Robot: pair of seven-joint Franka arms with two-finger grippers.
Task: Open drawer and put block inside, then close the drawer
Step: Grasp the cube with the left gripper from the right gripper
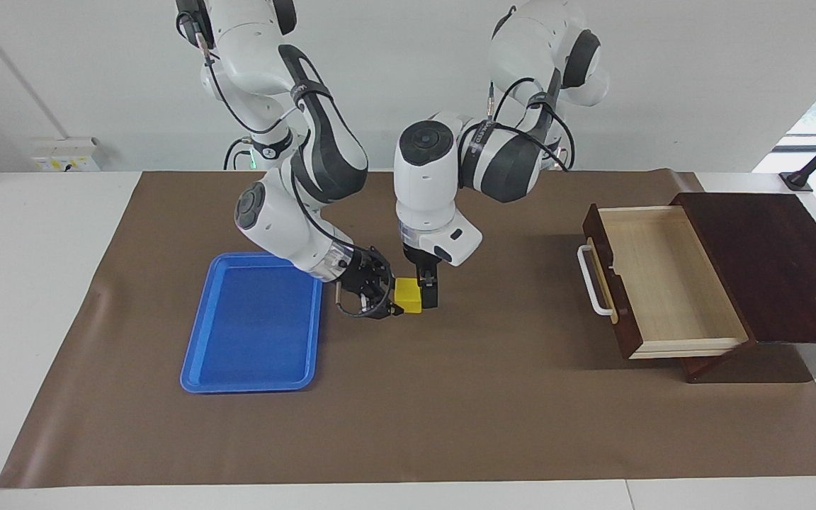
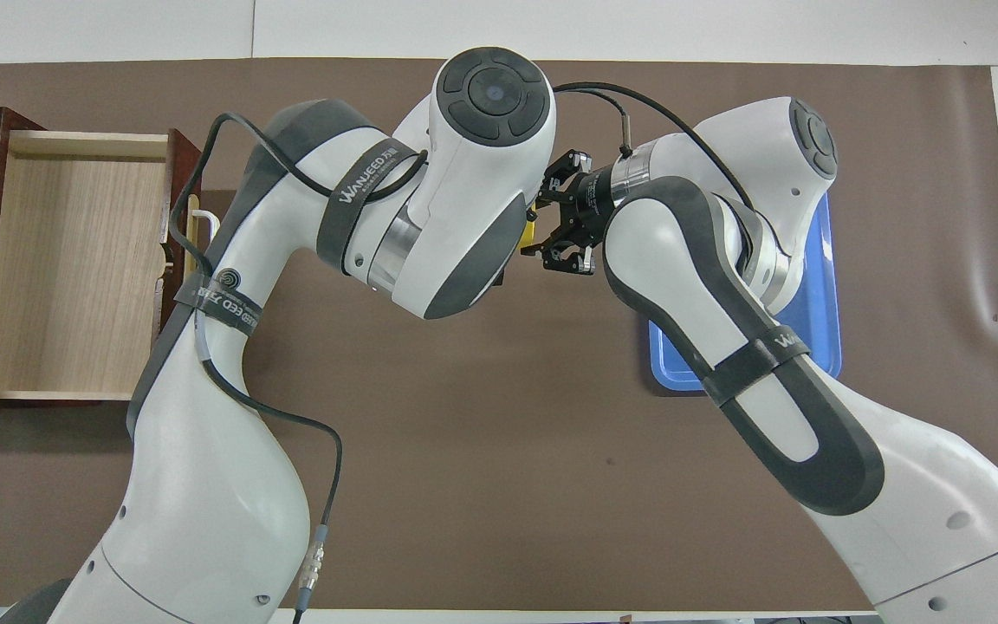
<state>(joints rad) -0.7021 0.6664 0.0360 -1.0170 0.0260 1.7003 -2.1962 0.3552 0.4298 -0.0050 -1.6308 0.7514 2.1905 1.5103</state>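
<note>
At mid-table in the facing view, I see both grippers meeting at the yellow block (image 1: 408, 295), which sits between the blue tray (image 1: 252, 324) and the drawer (image 1: 663, 280), just beside the tray's edge. My right gripper (image 1: 388, 301) comes in slanted over the tray's corner, fingertips pinched on the block's side that faces the tray. My left gripper (image 1: 428, 287) hangs straight down at the block's other side with its fingers spread wide; one finger (image 1: 429, 294) stands right against the block, though I can't tell whether it actually touches. The drawer is pulled out of its dark box (image 1: 776, 262) at the left arm's end of the table, its pale interior bare and its white handle (image 1: 594, 280) facing the tray.

From overhead, the left arm's wrist covers nearly everything; only a sliver of the block (image 2: 531, 232) shows beside the right gripper (image 2: 544, 227). The open drawer (image 2: 74, 269) and a part of the tray (image 2: 819, 347) flank the arms on the brown mat (image 2: 499, 451).
</note>
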